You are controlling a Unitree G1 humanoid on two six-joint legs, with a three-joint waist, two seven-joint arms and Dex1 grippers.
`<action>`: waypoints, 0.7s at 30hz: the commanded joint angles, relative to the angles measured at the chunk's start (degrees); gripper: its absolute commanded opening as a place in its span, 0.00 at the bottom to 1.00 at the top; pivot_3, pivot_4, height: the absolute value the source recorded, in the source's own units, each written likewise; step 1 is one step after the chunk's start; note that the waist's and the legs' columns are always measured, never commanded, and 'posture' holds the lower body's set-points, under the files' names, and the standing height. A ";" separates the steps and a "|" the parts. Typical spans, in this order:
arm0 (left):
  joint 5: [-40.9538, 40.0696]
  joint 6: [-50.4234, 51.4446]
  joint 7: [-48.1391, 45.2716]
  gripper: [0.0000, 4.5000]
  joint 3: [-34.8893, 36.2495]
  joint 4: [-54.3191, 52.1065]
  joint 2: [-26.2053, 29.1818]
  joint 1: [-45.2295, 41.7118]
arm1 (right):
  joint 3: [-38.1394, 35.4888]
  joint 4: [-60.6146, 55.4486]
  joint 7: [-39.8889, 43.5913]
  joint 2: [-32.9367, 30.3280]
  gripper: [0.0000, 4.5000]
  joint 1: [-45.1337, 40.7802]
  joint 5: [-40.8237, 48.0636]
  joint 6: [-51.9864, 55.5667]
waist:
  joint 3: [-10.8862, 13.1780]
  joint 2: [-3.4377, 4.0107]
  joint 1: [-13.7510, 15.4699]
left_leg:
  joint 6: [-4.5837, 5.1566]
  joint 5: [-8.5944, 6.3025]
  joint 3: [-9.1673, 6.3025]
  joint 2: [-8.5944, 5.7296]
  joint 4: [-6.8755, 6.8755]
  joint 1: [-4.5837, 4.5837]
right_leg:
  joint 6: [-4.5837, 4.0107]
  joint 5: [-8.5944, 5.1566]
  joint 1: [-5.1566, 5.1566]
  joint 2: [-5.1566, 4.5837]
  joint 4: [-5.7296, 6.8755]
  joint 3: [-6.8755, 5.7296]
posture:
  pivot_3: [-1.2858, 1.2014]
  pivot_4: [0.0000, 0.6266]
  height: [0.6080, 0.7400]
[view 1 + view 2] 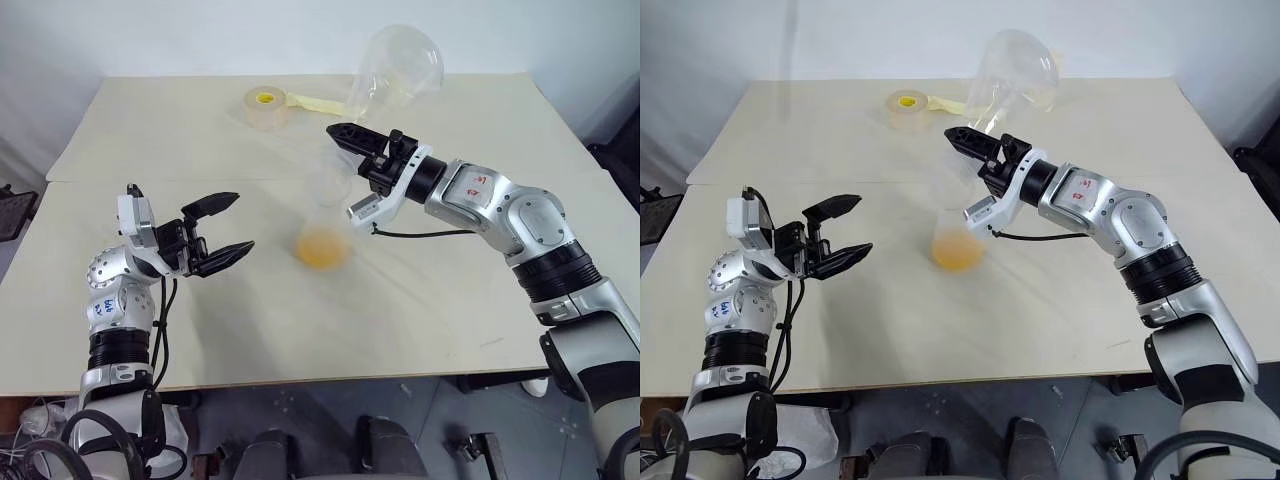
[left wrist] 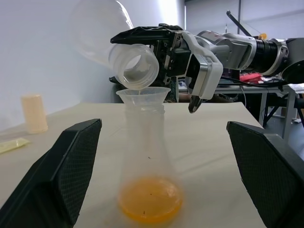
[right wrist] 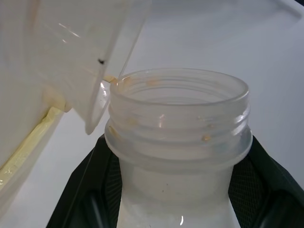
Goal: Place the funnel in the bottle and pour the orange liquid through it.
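The clear bottle stands upright mid-table, with the orange liquid pooled at its bottom. The translucent funnel sits in its neck. My right gripper is shut on the neck of a bigger clear conical flask. That flask is tipped over, with its threaded mouth just above the funnel. Small orange drops cling inside the mouth. My left gripper is open to the left of the bottle, apart from it, with the bottle showing between its fingers in the left wrist view.
A tape roll with a yellow core lies at the back of the table, a pale yellow strip trailing from it. An opaque cream cylinder stands further off. The beige table is bare in front of the bottle.
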 commanded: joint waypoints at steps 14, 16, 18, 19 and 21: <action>-0.17 0.70 -1.49 1.00 -0.57 1.87 1.26 -3.36 | -7.20 -5.83 6.30 1.96 0.55 3.72 14.39 7.14 | 0.00 0.00 -0.16 | 0.00 0.00 -0.04 -0.01 0.00 0.00 | 0.00 0.00 0.00 0.00 0.02 -0.03 | 0.52 0.24 1.00; -0.19 0.99 -1.70 1.00 -0.77 1.92 1.44 -3.57 | -9.37 -7.69 8.51 3.48 0.55 5.18 18.44 10.14 | 0.00 0.00 -0.32 | 0.00 0.00 -0.03 -0.01 -0.01 -0.01 | 0.00 0.00 0.00 0.00 0.02 -0.03 | 0.52 0.24 1.00; 0.00 1.40 -1.80 1.00 -1.11 1.84 1.65 -3.84 | -13.02 -10.75 12.36 6.20 0.55 7.48 25.17 16.12 | 0.00 0.00 -0.49 | 0.00 0.00 -0.06 -0.01 -0.02 -0.01 | 0.00 0.00 0.00 0.00 0.03 -0.05 | 0.52 0.24 1.00; 0.07 1.65 -1.85 1.00 -1.21 1.77 1.80 -3.93 | -15.05 -12.37 14.03 7.77 0.55 8.49 28.36 19.87 | 0.00 0.00 -0.51 | 0.00 0.00 -0.06 -0.02 -0.02 0.00 | 0.00 0.00 0.00 0.00 0.04 -0.06 | 0.52 0.24 1.00; 0.03 2.18 -2.11 1.00 -1.47 1.55 2.13 -4.06 | -18.75 -15.69 18.12 10.49 0.55 10.49 34.90 27.72 | 0.00 0.00 -0.51 | 0.00 0.00 -0.09 -0.02 -0.02 0.00 | 0.00 0.00 0.00 0.01 0.05 -0.08 | 0.52 0.24 1.00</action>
